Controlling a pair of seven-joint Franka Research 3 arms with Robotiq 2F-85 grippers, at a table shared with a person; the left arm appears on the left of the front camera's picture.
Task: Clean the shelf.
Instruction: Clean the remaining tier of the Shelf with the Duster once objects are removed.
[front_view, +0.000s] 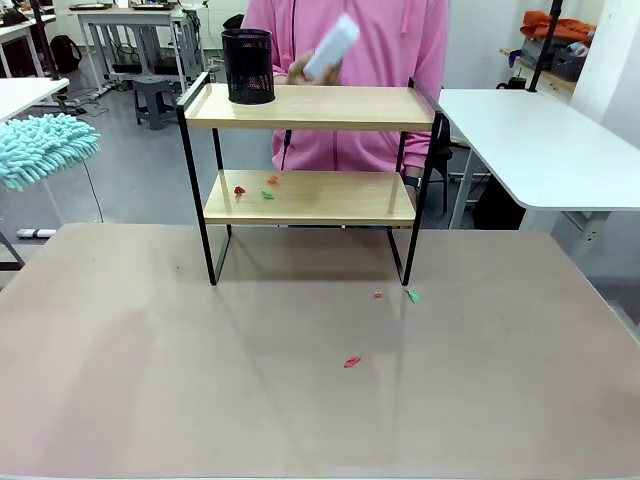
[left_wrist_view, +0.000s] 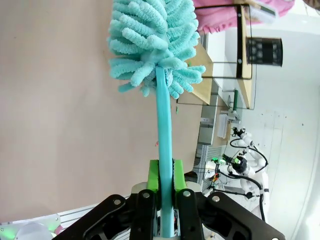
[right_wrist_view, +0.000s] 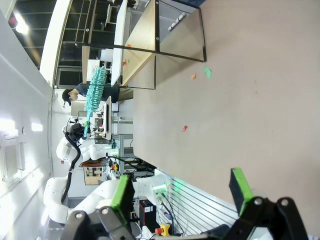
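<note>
The shelf (front_view: 310, 105) stands mid-table, with two wood boards in a black frame. Small red, orange and green scraps (front_view: 240, 190) lie on its lower board. My left gripper (left_wrist_view: 166, 172) is shut on the handle of a teal fluffy duster (left_wrist_view: 150, 40). The duster's head (front_view: 45, 148) hangs off the table's left side, away from the shelf. In the left wrist view the shelf (left_wrist_view: 245, 50) lies beyond the head. My right gripper (right_wrist_view: 181, 189) is open and holds nothing, above the table and far from the shelf (right_wrist_view: 142, 45).
A black mesh cup (front_view: 247, 66) stands on the left of the top board. A person in pink behind the shelf holds a white object (front_view: 332, 47) above it. Scraps (front_view: 352, 361) lie on the brown table (front_view: 150, 380) in front of the shelf. White tables flank both sides.
</note>
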